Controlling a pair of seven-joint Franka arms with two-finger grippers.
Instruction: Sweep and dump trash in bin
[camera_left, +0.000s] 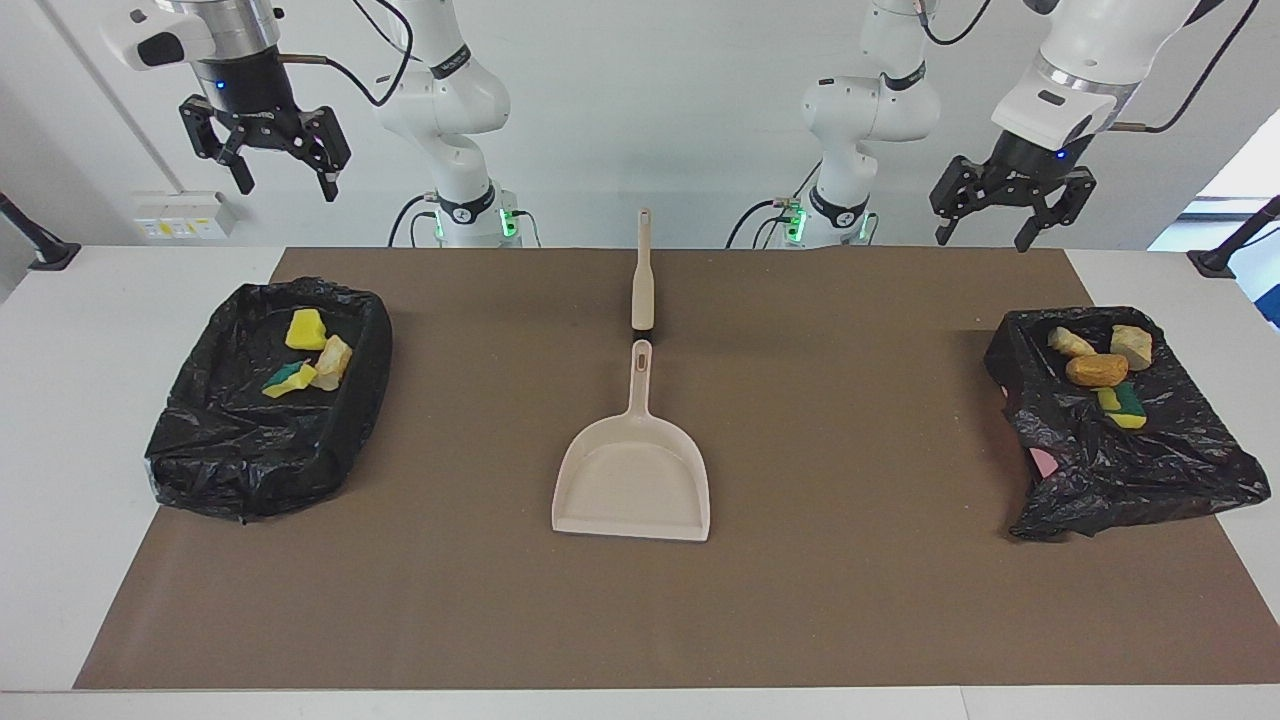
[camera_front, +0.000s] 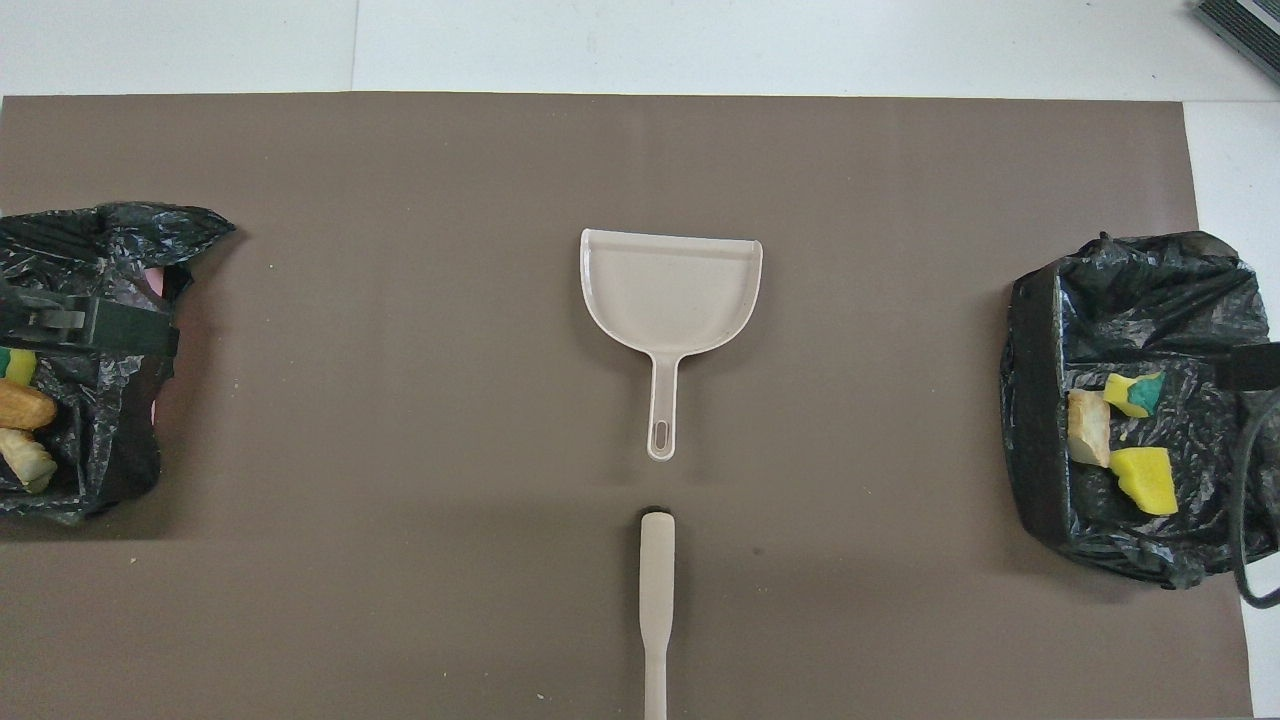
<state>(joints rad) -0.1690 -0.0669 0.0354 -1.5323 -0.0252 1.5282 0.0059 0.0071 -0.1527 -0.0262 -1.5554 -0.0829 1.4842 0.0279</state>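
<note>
A: Start at the right arm's end of the table. What do you have there?

B: You have the right gripper (camera_left: 285, 178) raised high over the bin (camera_left: 265, 400) lined with a black bag. Its fingers stand spread apart and there is nothing between them.

A: And in that bin?

B: You'll see three pieces of trash (camera_left: 310, 362) lying on the liner: a bright yellow chunk (camera_left: 305, 329), a beige one (camera_left: 333, 360) touching it, and a green-backed yellow one (camera_left: 289, 378) just beside that.

A: Move to the middle for me.

B: You have the beige dustpan (camera_left: 633, 480) flat on the brown mat (camera_left: 860, 590), its handle pointing toward the robots and its pan bare. The brush (camera_left: 643, 272) lies nearer to the robots, in line with that handle, its dark end just short of the handle's tip. Neither gripper is near them.

A: Then the left arm's end?

B: You have the left gripper (camera_left: 1010, 210) hanging up in the air above the edge of the mat, close to the second bin (camera_left: 1120, 450). Its fingers are wide apart as well, and it carries nothing.

A: What's inside the second bin?

B: You'll find four more chunks (camera_left: 1100, 365) there: two beige, an orange-brown one between them, and a green-backed yellow one touching it. A bit of pink shows under the bag.
</note>
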